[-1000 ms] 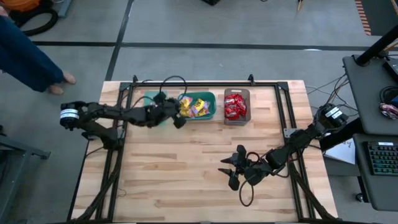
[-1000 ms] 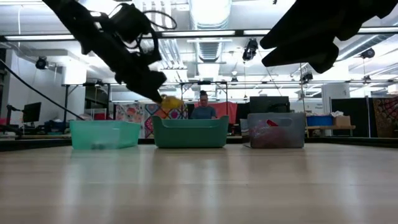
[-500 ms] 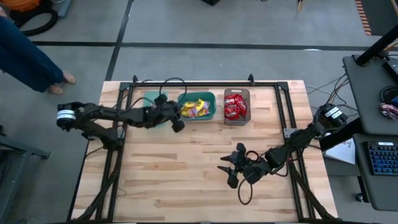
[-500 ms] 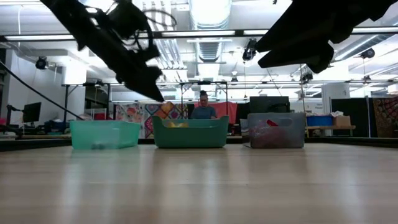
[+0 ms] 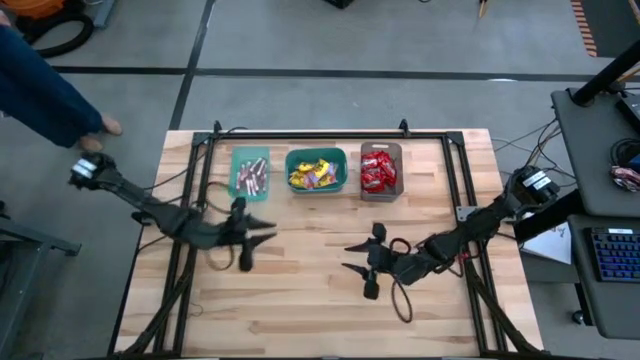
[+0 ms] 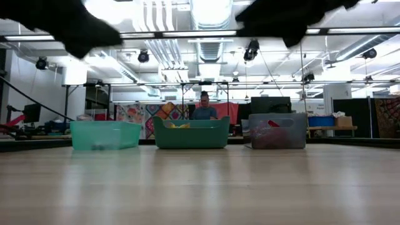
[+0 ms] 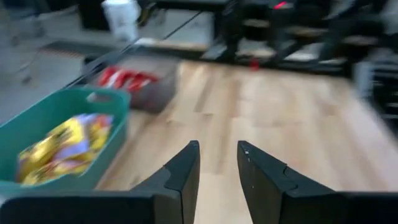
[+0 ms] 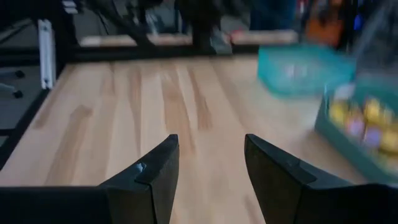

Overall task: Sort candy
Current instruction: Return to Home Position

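Note:
The candy lies sorted in three bins along the table's far edge. Pinkish-tan sticks fill the light teal bin (image 5: 250, 175), yellow packets the teal bin (image 5: 316, 170) and red packets the grey-brown bin (image 5: 380, 170). My left gripper (image 5: 262, 232) hovers over the bare wood near the table's left side, nearer than the bins. It points right, and in the left wrist view the left gripper (image 7: 217, 149) is open with nothing between the fingers. My right gripper (image 5: 346, 256) hangs over the table's middle, pointing left. In the right wrist view the right gripper (image 8: 211, 146) is also open and holds nothing.
A black metal frame (image 5: 205, 150) runs round the tabletop. Bare wood (image 5: 300, 290) lies between the two grippers and toward the near edge. In the low view a person (image 6: 204, 107) sits far behind the bins. A person's leg (image 5: 45, 95) shows beyond the table's far left corner.
My left gripper, which held a yellow packet over the teal bin, has opened and let it fall in. It has then swung away fast toward the table's near left, now level over bare wood. My right gripper has rolled and edged slightly left.

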Robot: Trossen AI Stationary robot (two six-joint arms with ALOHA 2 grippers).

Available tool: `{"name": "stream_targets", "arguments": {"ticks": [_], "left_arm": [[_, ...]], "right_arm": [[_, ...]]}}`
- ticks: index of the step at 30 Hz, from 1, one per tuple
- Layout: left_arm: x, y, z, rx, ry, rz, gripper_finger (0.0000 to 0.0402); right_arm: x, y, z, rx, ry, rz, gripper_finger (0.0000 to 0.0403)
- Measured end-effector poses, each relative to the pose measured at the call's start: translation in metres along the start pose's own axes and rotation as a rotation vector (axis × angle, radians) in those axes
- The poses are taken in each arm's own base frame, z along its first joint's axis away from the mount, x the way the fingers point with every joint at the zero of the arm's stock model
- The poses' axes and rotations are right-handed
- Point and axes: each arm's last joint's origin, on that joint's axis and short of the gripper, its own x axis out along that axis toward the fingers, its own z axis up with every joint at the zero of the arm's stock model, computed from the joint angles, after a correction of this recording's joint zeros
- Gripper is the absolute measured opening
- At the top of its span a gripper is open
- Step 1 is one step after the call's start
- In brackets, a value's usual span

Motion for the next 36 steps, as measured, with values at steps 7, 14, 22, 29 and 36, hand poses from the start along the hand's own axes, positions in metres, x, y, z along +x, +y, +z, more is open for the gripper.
{"name": "stream_targets", "arguments": {"ticks": [7, 14, 22, 29, 36], "left_arm": [[-0.049, -0.019, 0.018, 0.04, -0.027, -0.164, 0.008], [-0.061, -0.02, -0.01, 0.086, -0.031, -0.176, 0.0079], [-0.051, 0.002, -0.035, 0.12, -0.196, -0.2, 0.0075], [-0.046, 0.032, -0.029, 0.165, -0.247, -0.201, 0.0074], [-0.062, 0.057, -0.026, 0.164, -0.198, -0.193, 0.0026]], "right_arm": [[-0.021, -0.007, 0.04, -0.16, -0.152, 0.028, 0.0173], [-0.036, -0.03, 0.042, -0.173, -0.179, 0.068, 0.0173], [-0.033, -0.077, 0.014, -0.083, -0.149, 0.011, 0.0173], [-0.033, -0.108, 0.008, -0.031, -0.167, 0.023, 0.0173], [-0.037, -0.114, 0.002, -0.096, -0.163, 0.029, 0.0173]]}}
